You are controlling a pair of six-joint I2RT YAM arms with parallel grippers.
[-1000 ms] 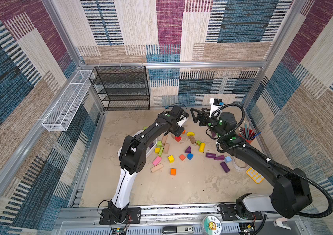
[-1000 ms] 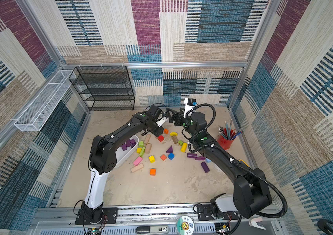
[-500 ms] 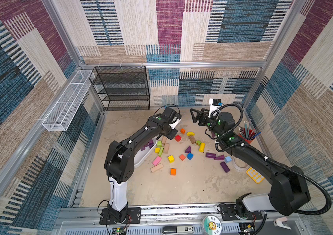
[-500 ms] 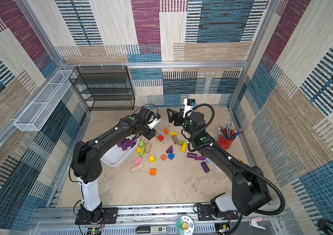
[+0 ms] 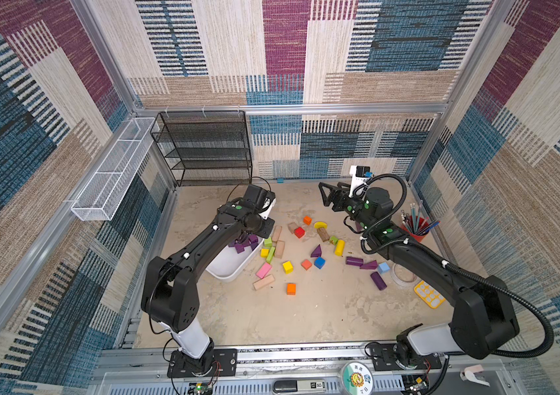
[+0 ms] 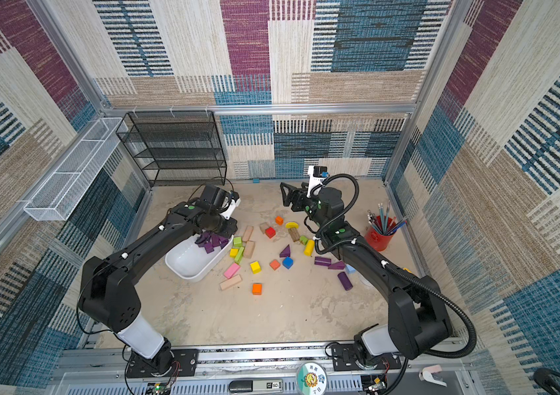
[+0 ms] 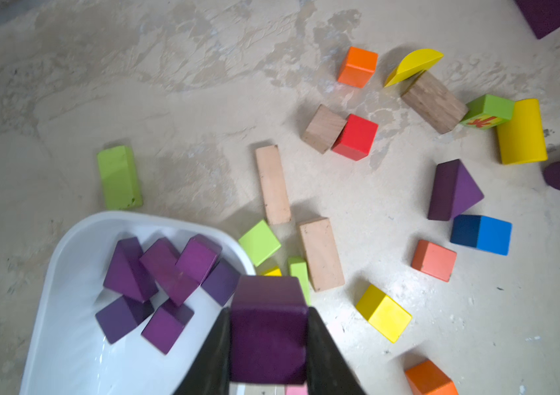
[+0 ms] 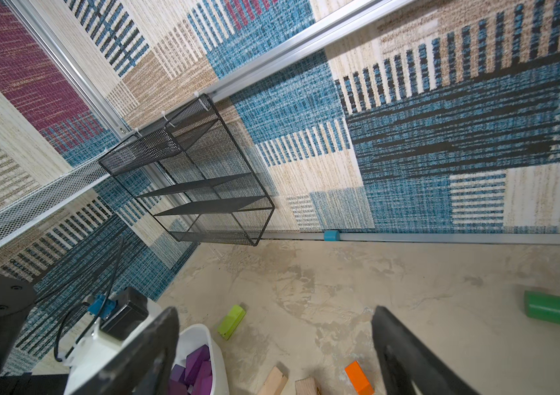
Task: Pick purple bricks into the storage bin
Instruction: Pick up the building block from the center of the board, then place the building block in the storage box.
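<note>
Purple bricks point(image 7: 165, 270), some six of them, lie heaped at one end of the white storage bin point(image 7: 66, 246), which sits on the counter point(image 5: 271, 318) under my left arm in both top views. My left claw point(image 7: 269, 310) is pinched onto one more purple cube point(image 7: 268, 345), its two black fingers pressed flat against opposite faces. In the left wrist view that cube hangs over the bin's rim, just beside the heap. Out on the counter four purple pieces lie loose: a wedge point(image 5: 316, 251) just beside the blue cube point(image 5: 319, 262), an oblong point(image 5: 354, 261) close against a second wedge point(image 5: 369, 265), and a cylinder point(image 5: 378, 281) lying on its side nearer my right arm. My right claw point(image 8: 275, 308) is spread wide with nothing between its fingers. It is held up off the counter and aimed toward the back wall and the black mesh rack point(image 8: 196, 184), well apart from every brick.
</note>
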